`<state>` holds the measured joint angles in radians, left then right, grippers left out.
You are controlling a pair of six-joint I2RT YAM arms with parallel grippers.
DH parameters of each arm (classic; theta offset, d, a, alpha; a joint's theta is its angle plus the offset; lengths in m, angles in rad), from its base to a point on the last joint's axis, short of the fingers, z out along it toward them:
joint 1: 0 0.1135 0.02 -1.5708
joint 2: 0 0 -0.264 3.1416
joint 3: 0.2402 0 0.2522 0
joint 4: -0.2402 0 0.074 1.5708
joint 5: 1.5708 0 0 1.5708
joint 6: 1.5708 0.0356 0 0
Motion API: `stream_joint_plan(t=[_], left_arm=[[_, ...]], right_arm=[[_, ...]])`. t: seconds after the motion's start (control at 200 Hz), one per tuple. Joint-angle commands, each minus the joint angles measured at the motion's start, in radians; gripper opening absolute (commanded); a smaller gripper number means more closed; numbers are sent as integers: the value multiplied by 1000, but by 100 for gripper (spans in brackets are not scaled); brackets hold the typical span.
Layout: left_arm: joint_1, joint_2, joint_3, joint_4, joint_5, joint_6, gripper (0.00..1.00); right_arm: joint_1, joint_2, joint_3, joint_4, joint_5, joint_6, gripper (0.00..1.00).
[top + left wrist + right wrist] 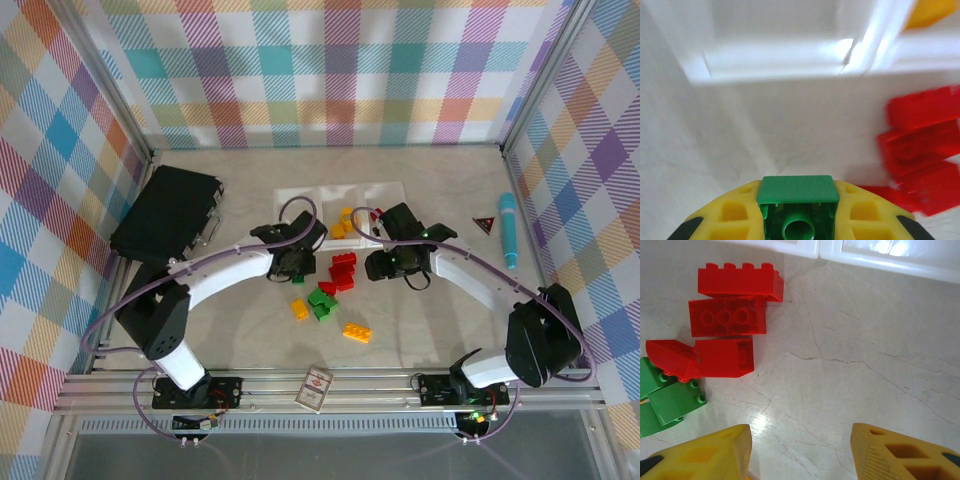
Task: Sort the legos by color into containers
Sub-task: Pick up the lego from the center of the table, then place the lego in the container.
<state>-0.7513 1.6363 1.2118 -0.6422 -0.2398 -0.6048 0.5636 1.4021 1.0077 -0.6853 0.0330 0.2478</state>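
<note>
The pale table (pixel 450 320) bears legos (pixel 343 270), white containers (pixel 390 192), a black box (pixel 165 215), a pen (pixel 509 232).

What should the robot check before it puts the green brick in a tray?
1. Green brick clamped in the left gripper: ok.
2. Brick lifted off the table: ok.
3. White tray straight ahead free of other colours: cannot tell, since part of its floor is out of sight.
4. Yellow brick sits in the neighbouring tray, not the one ahead: ok.
5. Right gripper open and empty, over bare table beside the red bricks: ok.
</note>
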Motion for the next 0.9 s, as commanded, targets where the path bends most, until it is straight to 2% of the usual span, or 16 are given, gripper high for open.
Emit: stream_joint_plan(t=[0.0, 0.065, 0.145, 0.305, 0.63, 0.685, 0.81, 0.895], left_arm=[[1, -4, 124, -62, -144, 121, 8], [10, 49, 201, -62, -183, 181, 8], [32, 137, 293, -51, -176, 250, 8], [86, 297, 443, -54, -170, 292, 7], [193, 338, 396, 35, -67, 244, 8], [202, 350, 394, 41, -45, 246, 13], [208, 376, 408, 51, -23, 252, 35], [208, 390, 423, 54, -3, 263, 43]], right_arm=[[-2, -32, 3, 21, 20, 11, 55], [-2, -39, 2, 27, 27, 16, 55], [-2, -49, -3, 32, 35, 29, 55], [-2, -98, -33, 43, 45, 65, 55], [-2, -179, -102, 37, 69, 66, 55], [-2, -185, -107, 34, 69, 67, 55], [-2, -195, -118, 34, 70, 74, 56], [-2, -205, -122, 33, 69, 79, 56]])
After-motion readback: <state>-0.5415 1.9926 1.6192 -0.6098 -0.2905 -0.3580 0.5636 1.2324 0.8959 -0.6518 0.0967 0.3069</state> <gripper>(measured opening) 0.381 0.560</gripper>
